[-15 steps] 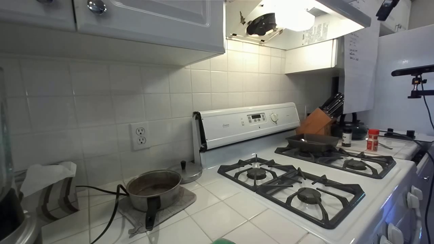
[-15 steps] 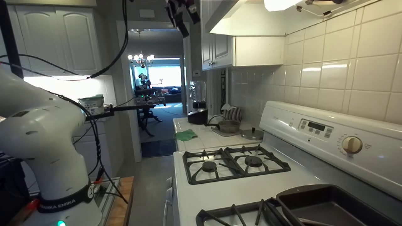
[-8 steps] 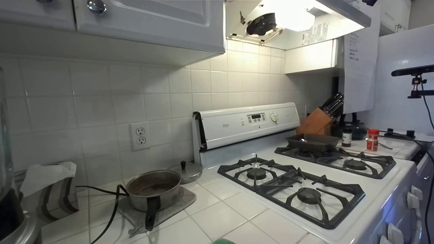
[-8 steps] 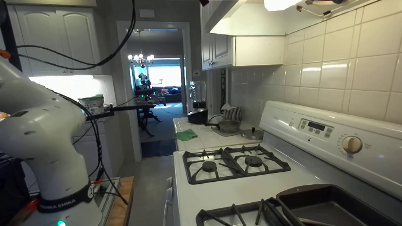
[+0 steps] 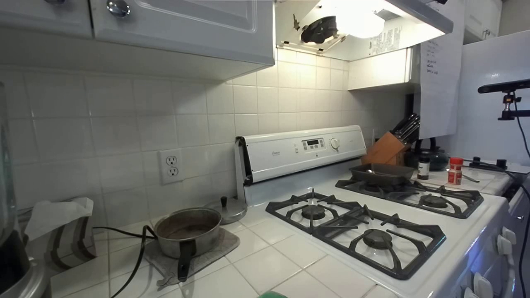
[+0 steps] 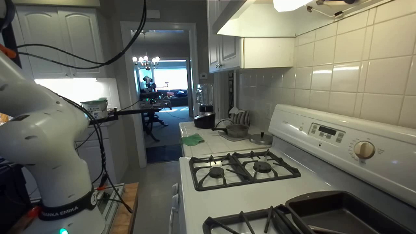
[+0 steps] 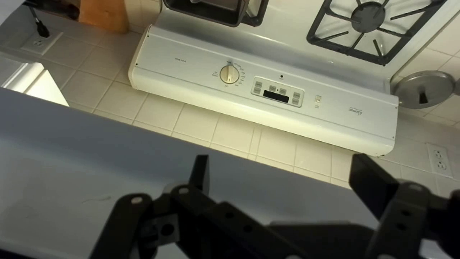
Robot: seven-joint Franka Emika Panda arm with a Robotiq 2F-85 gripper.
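My gripper [image 7: 282, 162] shows in the wrist view with its black fingers [image 7: 372, 183] wide apart and nothing between them. It is nearest to a grey surface [image 7: 90, 151], which looks like the outside of the range hood [image 6: 232, 16]. Beyond it lies the white stove back panel [image 7: 201, 77] with a knob [image 7: 229, 74]. A dark baking pan [image 6: 351, 211] holding a utensil stands on a stove grate. A metal pot [image 5: 207, 240] with a black handle sits on a mat on the counter, beside a lid [image 5: 236, 212]. The gripper is out of an exterior view; only a dark tip may show in an exterior view.
A green cloth [image 6: 192, 139] lies on the tiled counter. A knife block [image 5: 385, 149], a kettle [image 5: 437, 159] and a red-capped shaker [image 5: 455, 171] stand past the stove. The white arm [image 6: 55, 139] is at the left, with hanging cables [image 6: 130, 45]. Upper cabinets [image 5: 186, 25] overhang the counter.
The gripper, visible at the top of both exterior views a second ago, has risen and shifted toward the hood, almost wholly out of sight. The arm's upper part and cables have shifted right in an exterior view.
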